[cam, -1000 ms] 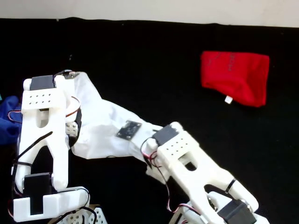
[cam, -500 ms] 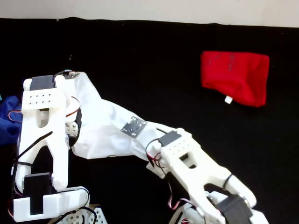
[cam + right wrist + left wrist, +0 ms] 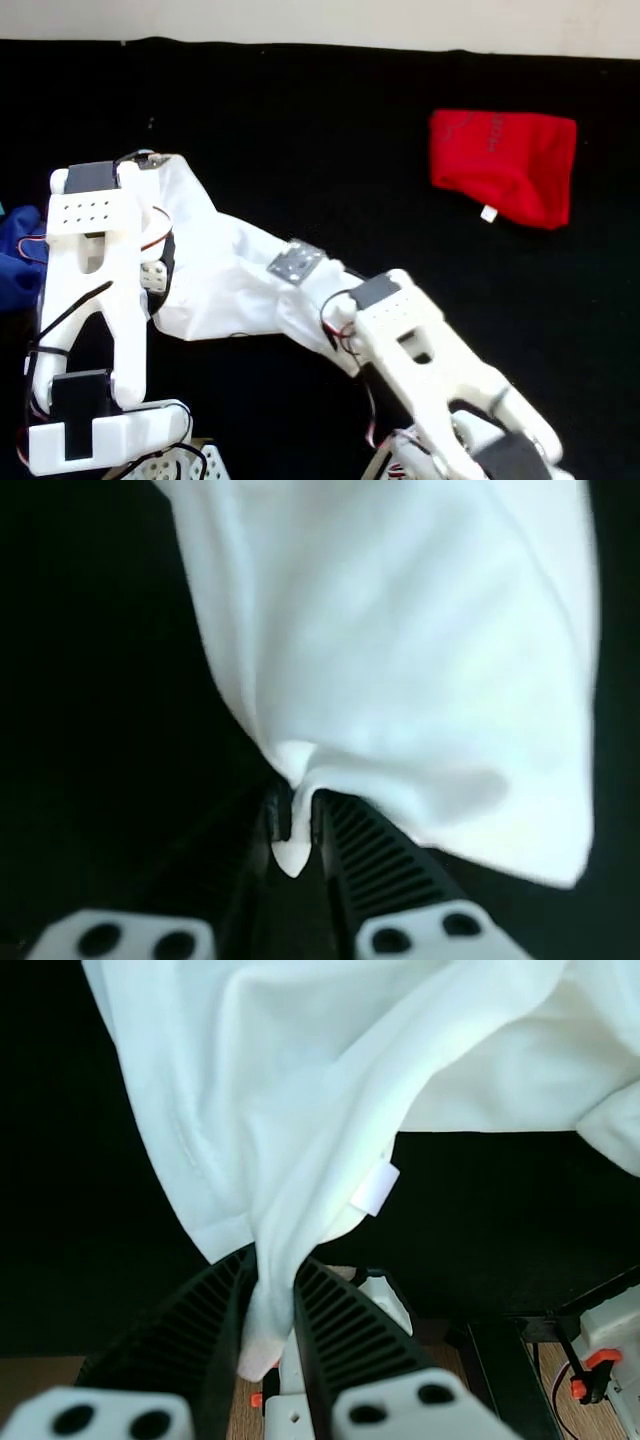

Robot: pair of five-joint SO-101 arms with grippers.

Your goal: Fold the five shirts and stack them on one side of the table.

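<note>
A white shirt point(image 3: 225, 275) lies stretched across the left-centre of the black table, held at both ends. My left gripper point(image 3: 272, 1290) is shut on a bunched edge of the white shirt point(image 3: 330, 1090), near its small white tag point(image 3: 374, 1186). My right gripper point(image 3: 297, 825) is shut on another pinched fold of the white shirt point(image 3: 400, 660). In the high view the left arm point(image 3: 95, 290) stands over the shirt's left end and the right arm point(image 3: 420, 350) grips its right end, beside a grey patch point(image 3: 296, 262). A folded red shirt point(image 3: 505, 165) lies at the far right.
A blue shirt point(image 3: 18, 255) bunches at the table's left edge, partly behind the left arm. The black cloth point(image 3: 320, 130) covers the table up to a white wall at the back. Arm bases and wires crowd the near edge.
The right arm has moved to the right and slightly away, and its gripper has just shut on its end of the white shirt. The left arm has stayed put.
</note>
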